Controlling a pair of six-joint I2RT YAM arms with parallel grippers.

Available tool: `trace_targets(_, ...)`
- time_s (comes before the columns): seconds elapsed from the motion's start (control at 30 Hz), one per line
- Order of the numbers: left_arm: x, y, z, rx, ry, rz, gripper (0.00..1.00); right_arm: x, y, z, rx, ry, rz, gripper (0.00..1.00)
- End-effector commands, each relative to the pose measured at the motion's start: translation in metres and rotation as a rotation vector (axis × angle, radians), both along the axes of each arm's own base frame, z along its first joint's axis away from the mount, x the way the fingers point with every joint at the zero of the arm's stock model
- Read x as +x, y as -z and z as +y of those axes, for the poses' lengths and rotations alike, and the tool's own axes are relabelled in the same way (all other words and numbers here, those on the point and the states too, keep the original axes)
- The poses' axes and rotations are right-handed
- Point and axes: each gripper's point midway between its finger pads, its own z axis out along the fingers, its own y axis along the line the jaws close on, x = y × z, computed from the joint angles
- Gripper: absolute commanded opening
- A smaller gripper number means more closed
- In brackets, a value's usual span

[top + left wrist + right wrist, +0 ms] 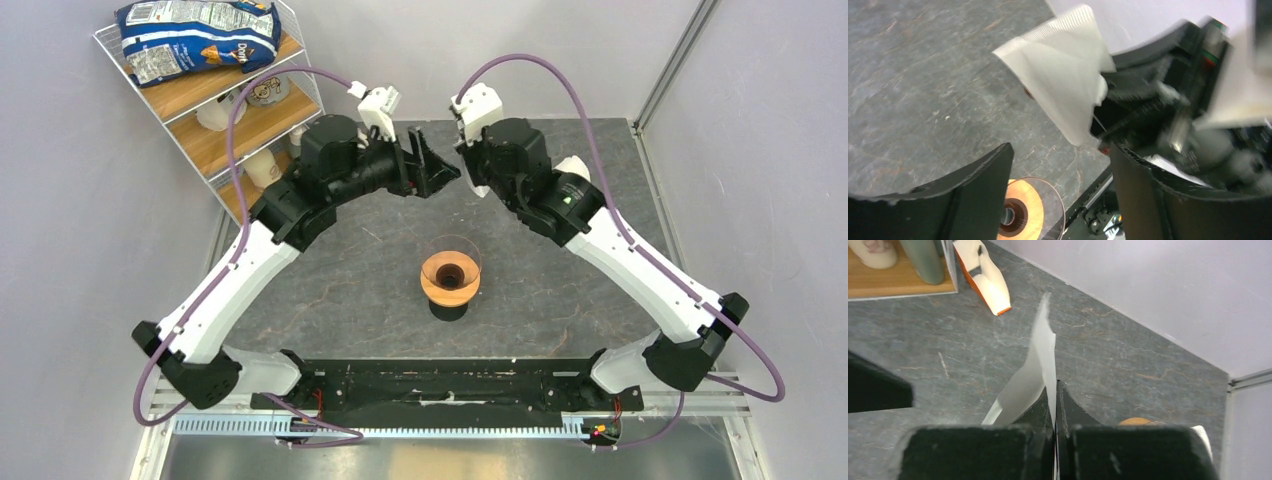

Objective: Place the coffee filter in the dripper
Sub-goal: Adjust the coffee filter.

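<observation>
Dark grey stone-look table (330,290), pale walls round it, wire shelf (200,95) at far left w/ a chip bag (195,35) on top. Dripper (450,275) stands alone mid-table, glass cone in its wood collar, mouth up. It is well apart from both arms, which meet in the air over the far half of the table.

Filter (1063,75) is up there, not in the dripper. Right gripper (1055,390) is clenched on one edge of it, paper pinched flat between the fingers and sticking out past their tips. Left gripper (1060,147) faces it w/ jaws wide apart and nothing in them. Filter hangs just beyond its fingertips, not touching as far as I can tell.

Step in hand, prob.: carry filter down & toward the bases, over the dripper mouth, then set it in point first.

What could go wrong:
- Filter looks folded flat, not opened to a cone. Lowered like that it would likely lean on the rim or lie across it vs. seating in the glass.
- Grip is on a thin edge only and the paper is limp — a fast swing could bend it or let it slip out.
- Which end points down is hard to tell; wrong end down and it won't seat.
- Dripper looks light & top-heavy — a finger clipping the rim could tip it.
- Left fingers sit close and could snag the paper when the right arm moves off.
</observation>
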Motion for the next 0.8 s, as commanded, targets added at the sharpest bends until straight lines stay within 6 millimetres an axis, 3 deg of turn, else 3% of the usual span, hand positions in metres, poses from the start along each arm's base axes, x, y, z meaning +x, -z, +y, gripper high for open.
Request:
trace_targets(0.0,-0.035,-0.071,0.03,-0.068,0.174,-0.393,0.84,-0.018,-0.033,-0.006,0.234,-0.089,0.026,0.0)
trace_targets(0.1,-0.029,-0.064,0.058,-0.036,0.258,-0.477,0.81,-0.039,-0.05,0.0,0.44,-0.228,0.111,0.0)
trace_targets(0.27,-0.021,-0.011,0.077,0.355,0.422,-0.82,0.82,-0.081,-0.071,0.02,0.642,-0.467,0.25,0.0)
trace_targets(0.33,-0.019,-0.005,0.075,0.411,0.474,-0.892,0.82,-0.094,-0.073,0.026,0.669,-0.542,0.301,0.0)
trace_targets(0.5,-0.009,-0.017,0.059,0.481,0.509,-1.004,0.81,-0.119,-0.071,0.034,0.693,-0.656,0.386,0.0)
trace_targets(0.77,-0.024,-0.022,0.022,0.54,0.544,-1.081,0.78,-0.124,-0.063,0.036,0.69,-0.676,0.416,0.0)
